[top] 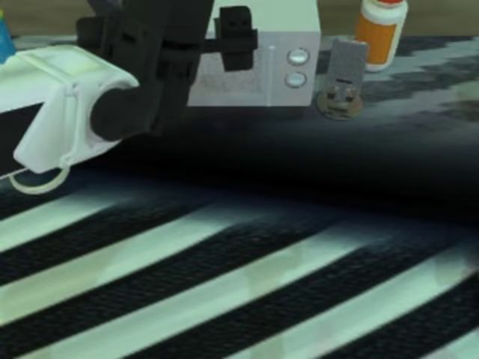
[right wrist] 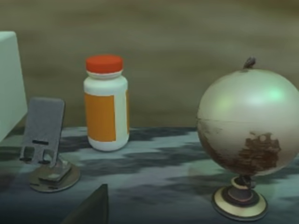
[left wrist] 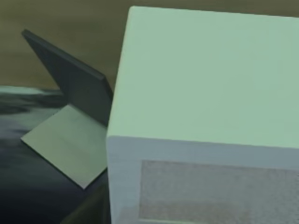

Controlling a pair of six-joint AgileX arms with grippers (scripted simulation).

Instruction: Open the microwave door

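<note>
My left tool point(top: 238, 34) sits right at the microwave door point(top: 224, 78), on the microwave point(top: 288, 30) at the surface's far edge; I cannot tell whether its fingers grip anything. Right arm is out of view, so left is nearer

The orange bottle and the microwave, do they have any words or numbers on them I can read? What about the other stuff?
None can be read.
The orange bottle: its orange label is blank.
The microwave: two silver knobs, no marks visible around them.
The microwave door: only a plain grey window.
The globe: brown patches, no lettering.
The phone stand: no text.
</note>
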